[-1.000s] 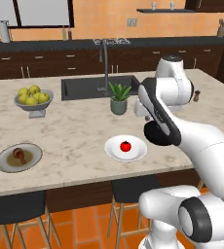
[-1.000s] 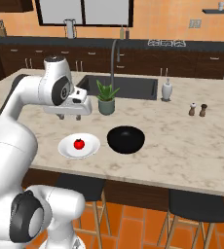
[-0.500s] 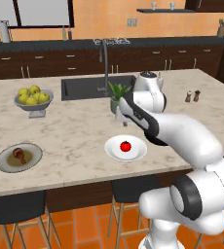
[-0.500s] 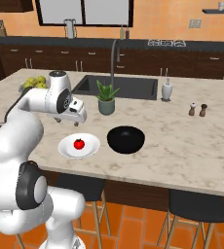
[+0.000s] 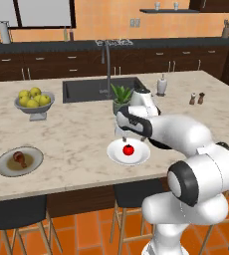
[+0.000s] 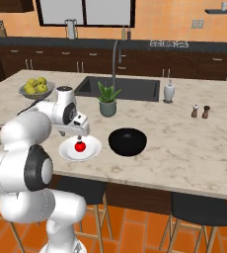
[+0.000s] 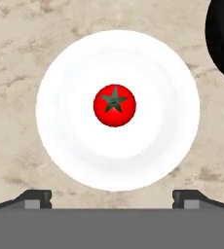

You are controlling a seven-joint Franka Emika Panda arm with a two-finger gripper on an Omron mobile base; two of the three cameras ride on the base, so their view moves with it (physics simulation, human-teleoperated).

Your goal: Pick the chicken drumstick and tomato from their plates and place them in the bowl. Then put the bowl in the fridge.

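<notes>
The red tomato [image 7: 115, 105] lies at the middle of the white plate [image 7: 60, 146], also seen as tomato [image 5: 128, 149] and tomato [image 6: 79, 146]. My gripper [image 7: 112, 198] hangs open straight above it, its fingertips [image 7: 36, 197] wide apart and holding nothing. From the sides the gripper [image 6: 79, 135] sits a little above the white plate [image 6: 92, 150]. The black bowl [image 6: 128, 141] stands just right of that plate, its rim at bowl [image 7: 223, 39]. The chicken drumstick [image 5: 20, 158] lies on the grey-beige plate [image 5: 7, 168] far to the left. The fridge is out of view.
A grey fruit bowl [image 5: 34, 102] with yellow-green fruit stands back left. A potted plant [image 6: 107, 101] sits behind the white plate, in front of the sink [image 5: 86, 89] and tap. A soap dispenser [image 6: 169, 92] and two shakers [image 6: 200, 111] stand to the right. Stools line the counter's front edge.
The arm has moved down to above the white plate with the tomato. The jaws have stayed wide open.
</notes>
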